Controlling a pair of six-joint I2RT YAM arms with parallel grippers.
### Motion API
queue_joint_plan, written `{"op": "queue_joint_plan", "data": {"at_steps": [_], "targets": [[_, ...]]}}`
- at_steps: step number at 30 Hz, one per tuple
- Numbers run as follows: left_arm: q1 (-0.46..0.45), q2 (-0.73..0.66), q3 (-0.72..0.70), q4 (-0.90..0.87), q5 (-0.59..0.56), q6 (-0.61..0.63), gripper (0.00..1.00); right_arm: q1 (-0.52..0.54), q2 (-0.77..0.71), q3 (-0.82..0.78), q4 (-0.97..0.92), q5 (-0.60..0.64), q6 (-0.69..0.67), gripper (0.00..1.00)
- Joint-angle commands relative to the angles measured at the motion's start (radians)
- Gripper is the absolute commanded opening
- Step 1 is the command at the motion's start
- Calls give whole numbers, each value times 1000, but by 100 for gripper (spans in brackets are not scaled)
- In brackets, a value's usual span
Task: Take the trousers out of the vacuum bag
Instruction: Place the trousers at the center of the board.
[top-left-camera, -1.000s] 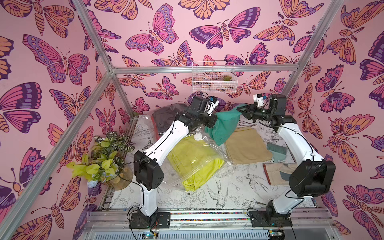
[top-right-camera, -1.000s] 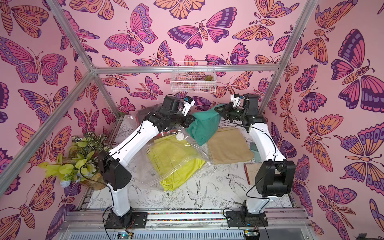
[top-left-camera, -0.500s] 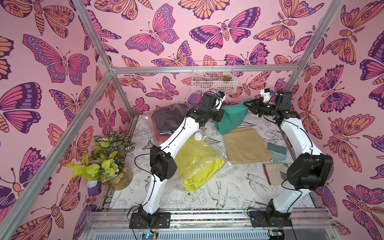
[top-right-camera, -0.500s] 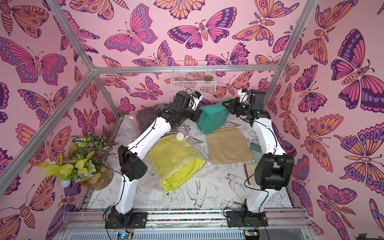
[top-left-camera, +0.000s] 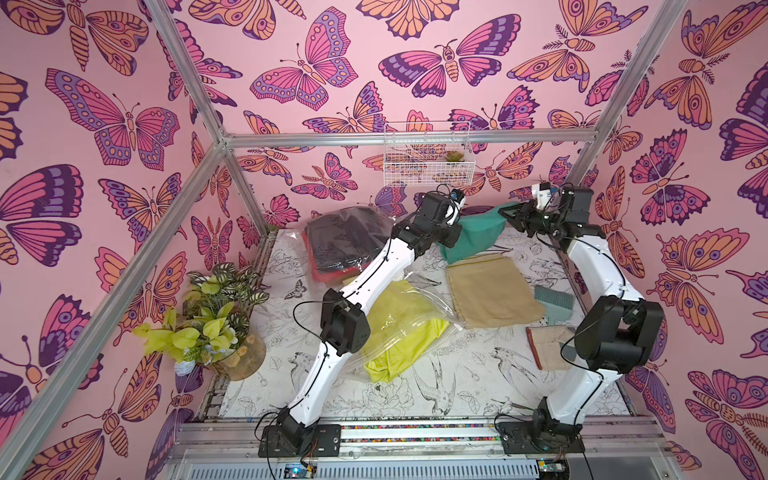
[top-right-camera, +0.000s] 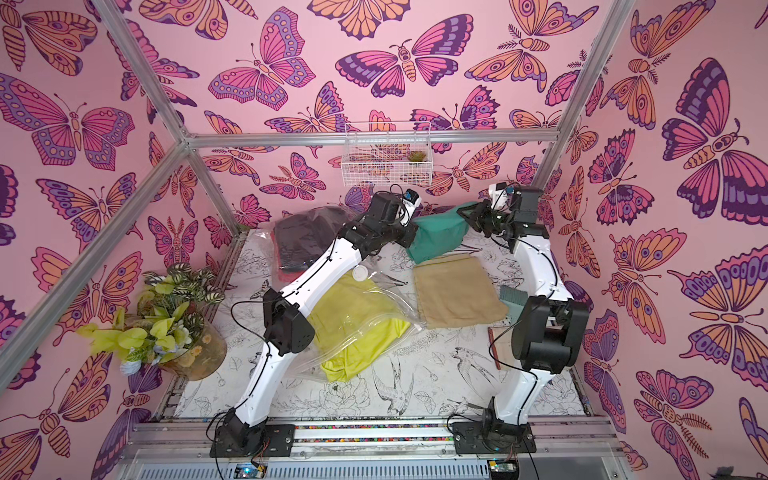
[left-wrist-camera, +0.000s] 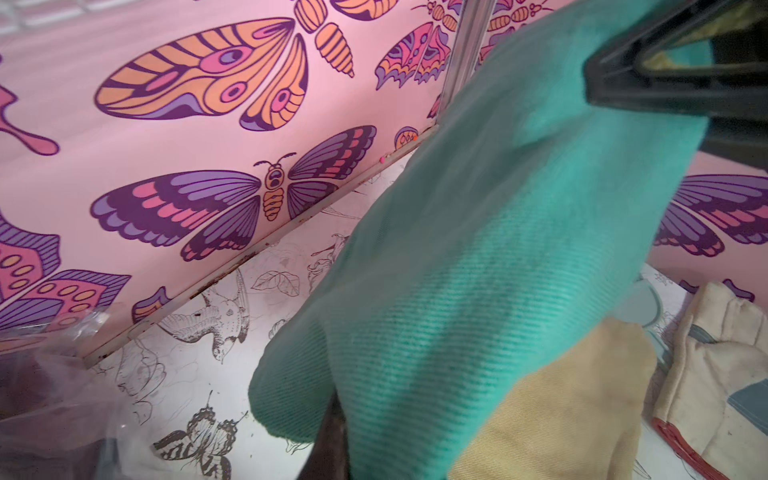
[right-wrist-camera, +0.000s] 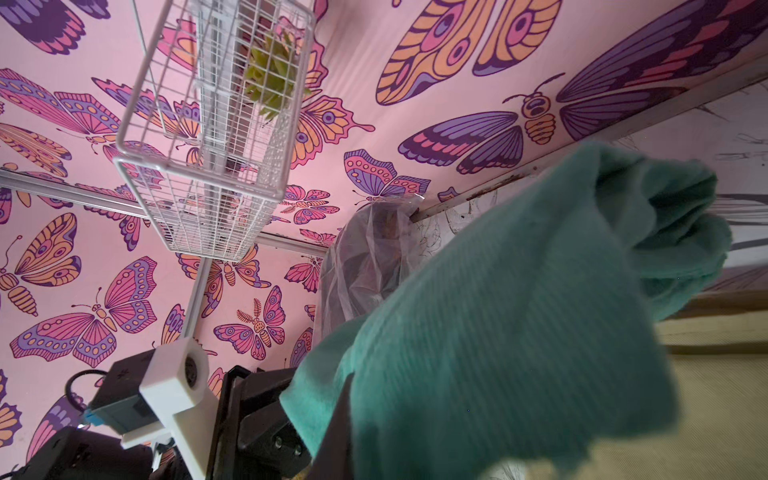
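Teal green trousers (top-left-camera: 473, 235) slung above the table's far side, pinched tight at the left end by the left gripper (top-left-camera: 455, 239) and at the right end by the right gripper (top-left-camera: 506, 212). Nearer, tan trousers (top-left-camera: 492, 291) flat beside the vacuum bag (top-left-camera: 424, 291), yellow trousers (top-left-camera: 395, 336) partly inside.

We see wire basket (top-left-camera: 428, 156) on wall | succulent (top-left-camera: 454, 156) inside basket | potted plant (top-left-camera: 208, 316) well left of basket | work glove (top-left-camera: 546, 345) well right of basket
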Motion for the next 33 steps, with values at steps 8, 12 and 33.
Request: {"op": "queue_joint_plan", "data": {"at_steps": [8,12,33], "targets": [[-46,-96,-239,90,-12,-19,0,-114,-158,-204,33,9,-80,0],[-80,-181,-407,164,-3,-27,0,-126,-232,-293,-27,62,-126,0],[-197,-230,-850,314,11,-97,1,-166,-356,-667,-278,372,-247,0]]}}
